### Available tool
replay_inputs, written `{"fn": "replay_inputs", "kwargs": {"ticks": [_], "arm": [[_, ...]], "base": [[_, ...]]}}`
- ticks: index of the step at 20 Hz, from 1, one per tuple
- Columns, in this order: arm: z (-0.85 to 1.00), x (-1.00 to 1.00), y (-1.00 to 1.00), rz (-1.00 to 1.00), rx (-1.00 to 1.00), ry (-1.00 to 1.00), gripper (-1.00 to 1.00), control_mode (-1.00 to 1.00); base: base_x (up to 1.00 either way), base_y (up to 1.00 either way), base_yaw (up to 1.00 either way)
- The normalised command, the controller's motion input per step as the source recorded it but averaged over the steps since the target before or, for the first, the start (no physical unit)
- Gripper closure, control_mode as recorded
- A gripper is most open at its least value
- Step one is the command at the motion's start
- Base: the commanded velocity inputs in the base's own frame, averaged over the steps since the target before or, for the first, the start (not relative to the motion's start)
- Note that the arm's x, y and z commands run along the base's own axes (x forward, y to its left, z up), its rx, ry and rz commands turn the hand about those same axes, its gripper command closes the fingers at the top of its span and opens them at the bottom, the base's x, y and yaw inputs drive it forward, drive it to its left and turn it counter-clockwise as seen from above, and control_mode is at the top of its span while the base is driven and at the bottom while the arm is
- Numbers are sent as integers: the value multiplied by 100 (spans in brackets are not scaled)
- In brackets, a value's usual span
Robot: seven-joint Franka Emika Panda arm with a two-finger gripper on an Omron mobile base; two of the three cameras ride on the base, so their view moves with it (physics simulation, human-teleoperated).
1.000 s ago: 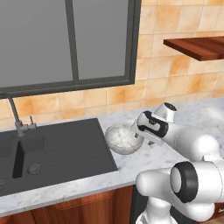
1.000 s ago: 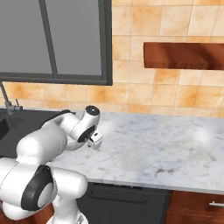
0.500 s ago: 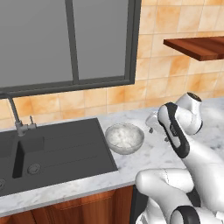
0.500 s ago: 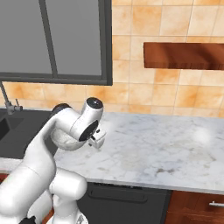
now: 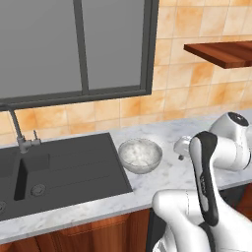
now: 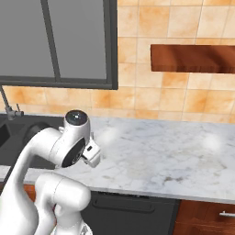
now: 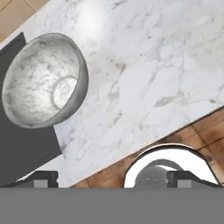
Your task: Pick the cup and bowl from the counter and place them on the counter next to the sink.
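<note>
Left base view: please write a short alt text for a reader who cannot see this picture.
A wide grey bowl stands on the white marble counter, just right of the dark sink. The white robot arm bends up from the lower right, and a window sits above the sink's thin faucet.

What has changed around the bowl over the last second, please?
The hand, open and empty, has drawn up and back from the bowl, towards the counter's front edge. The bowl stayed put beside the sink.
</note>
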Motion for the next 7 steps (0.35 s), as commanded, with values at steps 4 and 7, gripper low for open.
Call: {"fn": "replay_inputs", "kwargs": {"ticks": [4,7], "arm": [[14,-46,19,8,-12,-14,-100,-100],[3,-22,22,12,-5,-14,-100,-100]], "base": [[0,0,0],[0,0,0]]}}
